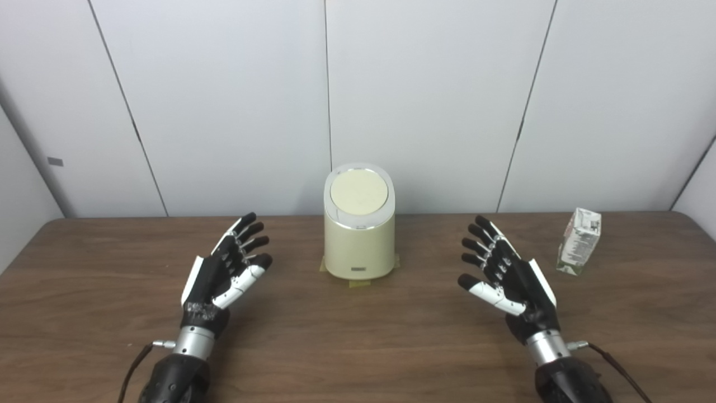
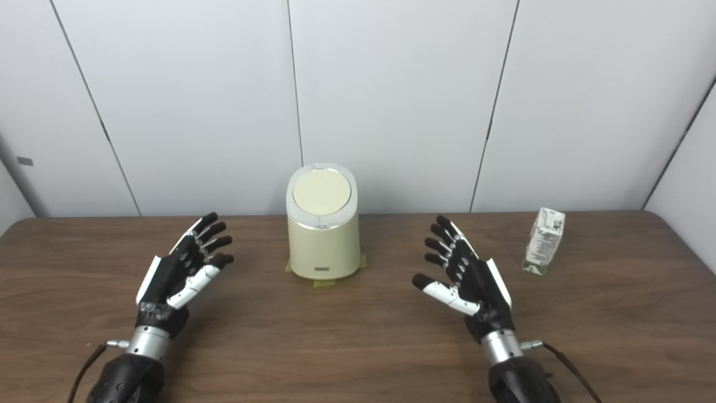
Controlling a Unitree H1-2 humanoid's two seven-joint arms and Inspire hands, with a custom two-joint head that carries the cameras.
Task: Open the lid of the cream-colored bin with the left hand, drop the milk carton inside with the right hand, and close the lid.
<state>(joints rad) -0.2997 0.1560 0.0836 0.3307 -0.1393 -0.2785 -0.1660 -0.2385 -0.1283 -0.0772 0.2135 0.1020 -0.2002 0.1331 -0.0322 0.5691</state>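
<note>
Hands spread and empty: the robot's left hand (image 1: 226,268) is held palm inward above a brown wooden table (image 1: 358,341), its dark fingers (image 1: 249,230) fanned apart and its black-tipped white thumb angled toward the middle, grasping nothing and touching nothing. The right hand (image 1: 506,268) mirrors it on the other side, likewise released, fingers splayed, thumb pointing inward, with no object in its hold.

Between the two hands and a little beyond their fingertips stands the cream-colored bin (image 1: 359,240), a rounded upright container set on tabs of yellowish tape (image 1: 358,282). Its round lid (image 1: 359,192), ringed in a pale silvery rim, lies shut and flat on top, so the inside of the bin cannot be seen. The bin is apart from both hands, slightly nearer the left one's fingertips than the right's.

Out to the far side of the right hand, well apart from it and from the bin, the milk carton (image 1: 579,242) stands on the table, white with green print, leaning a little. Behind everything runs a wall of plain white panels (image 1: 224,101). Thin cables trail from each wrist toward the near edge.
</note>
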